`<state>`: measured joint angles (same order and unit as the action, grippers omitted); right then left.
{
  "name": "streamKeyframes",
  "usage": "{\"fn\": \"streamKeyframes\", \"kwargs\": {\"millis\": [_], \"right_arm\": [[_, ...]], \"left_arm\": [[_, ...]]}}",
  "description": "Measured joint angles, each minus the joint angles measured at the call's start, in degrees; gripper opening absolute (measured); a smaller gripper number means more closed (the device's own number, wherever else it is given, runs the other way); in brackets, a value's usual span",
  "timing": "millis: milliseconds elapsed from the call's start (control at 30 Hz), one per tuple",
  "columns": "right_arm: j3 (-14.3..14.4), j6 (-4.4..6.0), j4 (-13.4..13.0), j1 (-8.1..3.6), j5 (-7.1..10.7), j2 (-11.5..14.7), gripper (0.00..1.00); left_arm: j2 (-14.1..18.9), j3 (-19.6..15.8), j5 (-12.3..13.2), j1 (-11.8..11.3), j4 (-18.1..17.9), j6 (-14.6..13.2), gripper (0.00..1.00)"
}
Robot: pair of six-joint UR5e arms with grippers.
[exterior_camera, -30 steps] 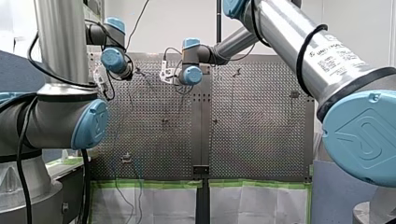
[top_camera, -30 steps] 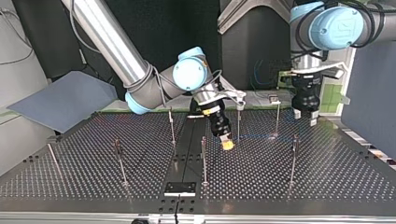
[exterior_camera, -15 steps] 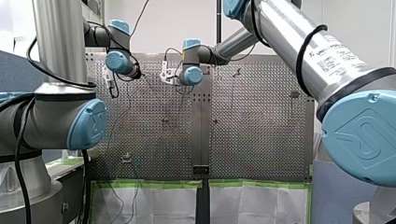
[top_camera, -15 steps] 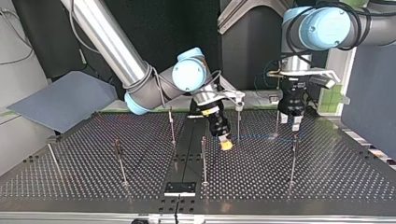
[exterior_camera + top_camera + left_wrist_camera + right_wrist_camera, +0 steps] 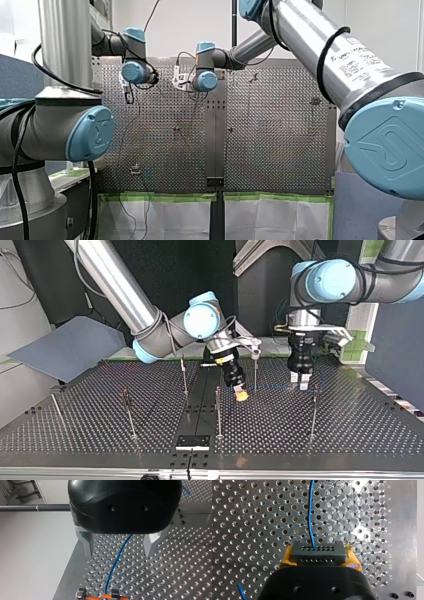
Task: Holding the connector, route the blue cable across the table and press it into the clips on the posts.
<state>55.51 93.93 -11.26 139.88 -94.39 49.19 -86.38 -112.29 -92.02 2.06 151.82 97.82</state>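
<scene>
Fingers of my right gripper [image 5: 317,551], yellow-padded, clamp the black perforated connector [image 5: 316,555], mid-frame in the top view; thin blue cable [image 5: 310,512] runs ahead over perforated metal surface [image 5: 249,517]. Fingers of my left gripper [image 5: 120,546] stand wide apart, empty.

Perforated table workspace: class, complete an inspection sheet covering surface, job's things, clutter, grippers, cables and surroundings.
Surface: perforated metal table with upright posts.
Job's things: black connector, blue cable leading from it.
Clutter: nothing seen.
Grippers: right gripper shut on connector, yellow pads; left gripper open, cable between its fingers, untouched.
Cables: blue cable runs over the table; black cables on arms.
Surroundings: grey sheet at top view's left; white covering edged green.
</scene>
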Motion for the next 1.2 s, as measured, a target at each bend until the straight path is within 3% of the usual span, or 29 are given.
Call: {"fn": "streamKeyframes", "kwargs": {"millis": [400,900,967,1000,1033,1100,1167,1200], "right_arm": [[-0.02,-0.01,0.08,-0.01,0.08,0.01,0.00],[-0.04,0.00,0.09,-0.03,0.16,0.01,0.00],[-0.03,0.00,0.09,-0.03,0.16,0.01,0.00],[-0.03,0.01,0.09,-0.03,0.16,0.01,0.00],[-0.03,0.02,0.09,-0.04,0.16,0.01,0.00],[-0.03,0.03,0.09,-0.04,0.17,0.00,0.00],[-0.02,0.04,0.11,-0.03,0.17,0.00,0.00],[-0.02,0.04,0.12,-0.04,0.17,0.00,0.00]], "left_arm": [[-6.95,4.82,-5.32,2.20,-1.65,-1.50,1.00],[-10.47,6.66,-6.88,2.31,-2.37,-1.75,1.00],[-10.48,6.66,-6.99,2.32,-2.34,-1.38,0.82],[-10.48,6.66,-7.12,2.32,-2.33,-1.07,0.82],[-10.49,6.66,-7.22,2.33,-2.31,-0.81,0.68],[-10.49,6.66,-7.46,2.34,-2.27,-0.14,0.62],[-10.50,6.66,-7.59,2.35,-2.22,0.32,0.33],[-10.50,6.67,-7.72,2.35,-2.16,0.53,0.33]]}}
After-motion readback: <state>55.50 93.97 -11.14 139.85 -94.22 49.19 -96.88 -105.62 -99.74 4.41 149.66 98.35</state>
